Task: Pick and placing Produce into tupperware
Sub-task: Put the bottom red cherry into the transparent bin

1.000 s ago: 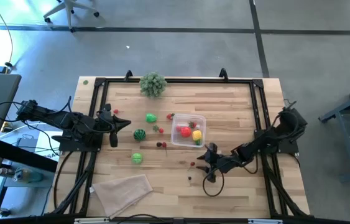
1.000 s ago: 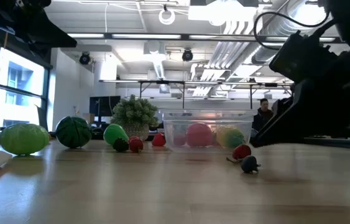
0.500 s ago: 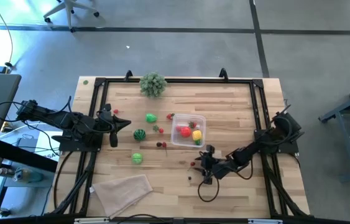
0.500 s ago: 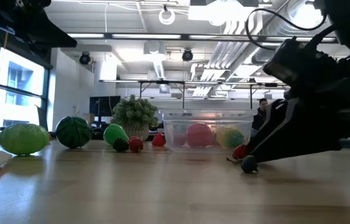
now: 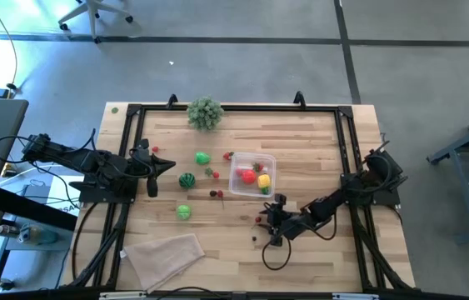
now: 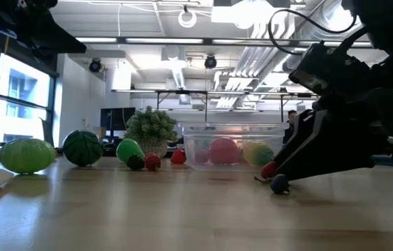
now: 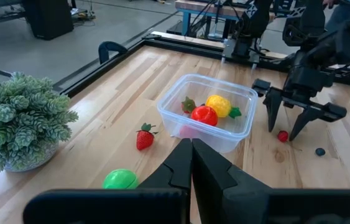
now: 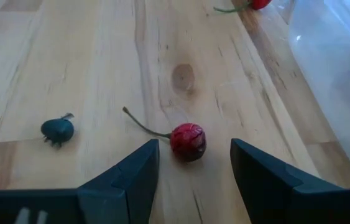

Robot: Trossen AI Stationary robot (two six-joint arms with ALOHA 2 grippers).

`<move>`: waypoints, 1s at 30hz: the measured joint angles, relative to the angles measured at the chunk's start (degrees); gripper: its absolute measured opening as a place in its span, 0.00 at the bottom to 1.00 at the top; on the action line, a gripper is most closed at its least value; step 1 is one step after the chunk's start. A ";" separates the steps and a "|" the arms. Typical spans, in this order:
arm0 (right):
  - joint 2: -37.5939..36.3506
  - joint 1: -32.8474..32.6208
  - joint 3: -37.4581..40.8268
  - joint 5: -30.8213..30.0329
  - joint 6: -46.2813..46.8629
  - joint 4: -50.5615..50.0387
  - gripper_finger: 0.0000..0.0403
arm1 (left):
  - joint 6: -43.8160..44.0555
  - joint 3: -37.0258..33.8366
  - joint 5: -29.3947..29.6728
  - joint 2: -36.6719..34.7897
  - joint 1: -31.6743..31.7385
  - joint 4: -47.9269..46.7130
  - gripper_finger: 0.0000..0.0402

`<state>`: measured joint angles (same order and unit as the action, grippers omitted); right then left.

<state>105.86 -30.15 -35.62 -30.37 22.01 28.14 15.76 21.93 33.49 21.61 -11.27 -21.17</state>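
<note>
Red and stemmed, a small cherry [image 8: 188,141] lies on the bare wood just in front of the right gripper [image 8: 193,163], whose jaws are parted to either side of it without touching — nothing is held. A dark little berry [image 8: 57,129] lies apart from it on the open boards. In the high view the right gripper [image 5: 272,226] is seen low over the table, just short of the near corner of the tupperware [image 5: 252,175], in which a red piece [image 7: 204,115] and a yellow piece [image 7: 217,104] are already lodged. More produce is scattered on the left arm's side of the tub: a strawberry [image 7: 144,138], a bright green ball [image 5: 203,157], a dark striped ball [image 5: 187,180] and a lime-green one [image 5: 183,212]. Open boards are left between these and the beige cloth [image 5: 164,254] at the near edge; a bushy plant [image 5: 205,112] stands at the far edge. The left gripper [image 5: 166,165] is parked at the table's left rail, jaws closed on nothing.
</note>
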 joint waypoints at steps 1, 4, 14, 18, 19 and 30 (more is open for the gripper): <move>0.00 0.24 0.00 0.68 0.00 0.15 0.46 | 0.00 0.00 -0.01 -0.01 0.01 0.00 0.00; 0.00 0.91 0.00 2.24 -0.01 0.38 0.43 | -0.01 0.00 -0.01 0.00 0.02 0.00 0.00; -0.02 1.02 0.00 3.29 -0.06 1.31 0.35 | 0.00 0.00 -0.01 0.00 0.00 0.00 0.00; -0.02 1.02 0.00 3.45 -0.06 1.29 0.34 | 0.00 0.00 -0.01 -0.01 0.00 -0.01 0.00; -0.02 1.02 -0.01 3.46 -0.09 1.29 0.34 | 0.01 0.00 0.00 -0.01 0.01 0.00 0.00; -0.04 1.91 -0.01 4.43 -0.11 1.25 0.34 | 0.01 0.00 0.01 0.00 0.00 -0.01 0.00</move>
<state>105.82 -28.24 -35.63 -25.94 21.90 29.38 15.77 21.93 33.50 21.61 -11.27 -21.18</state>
